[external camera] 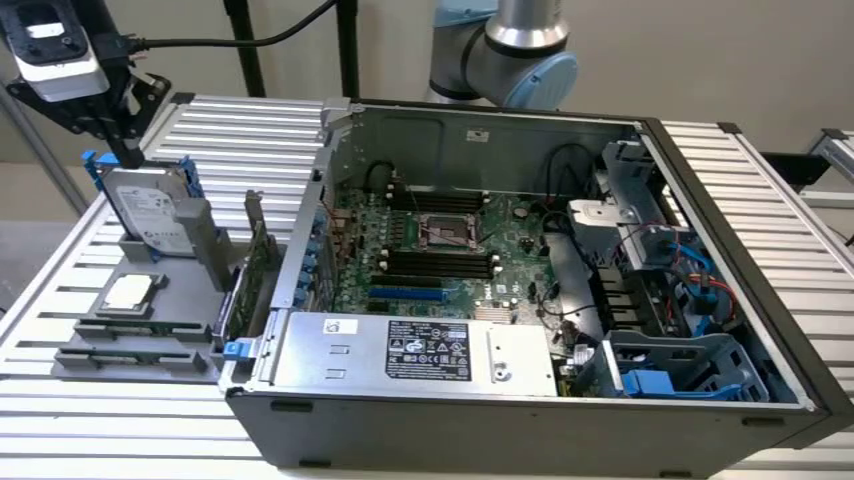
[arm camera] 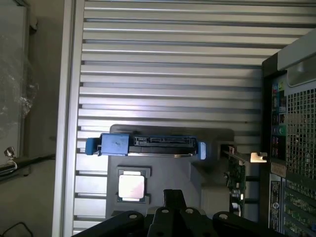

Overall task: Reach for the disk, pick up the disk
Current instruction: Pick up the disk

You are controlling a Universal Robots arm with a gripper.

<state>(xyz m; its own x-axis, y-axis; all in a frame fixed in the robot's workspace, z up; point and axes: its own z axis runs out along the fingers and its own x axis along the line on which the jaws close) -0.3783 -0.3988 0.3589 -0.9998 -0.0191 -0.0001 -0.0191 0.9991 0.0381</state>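
From the exterior view, the gripper (external camera: 118, 135) hung just above the disk (external camera: 147, 212), which stood upright in a grey holder (external camera: 187, 290) beside the open computer case (external camera: 534, 300). The gripper was shut; it carried nothing. The wrist view caught the disk edge-on, blue-railed, over ribbed metal slats (arm camera: 173, 59), with a square CPU chip (arm camera: 132, 186) near it.

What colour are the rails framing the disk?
Blue. The rails on the disk show best in the wrist view.
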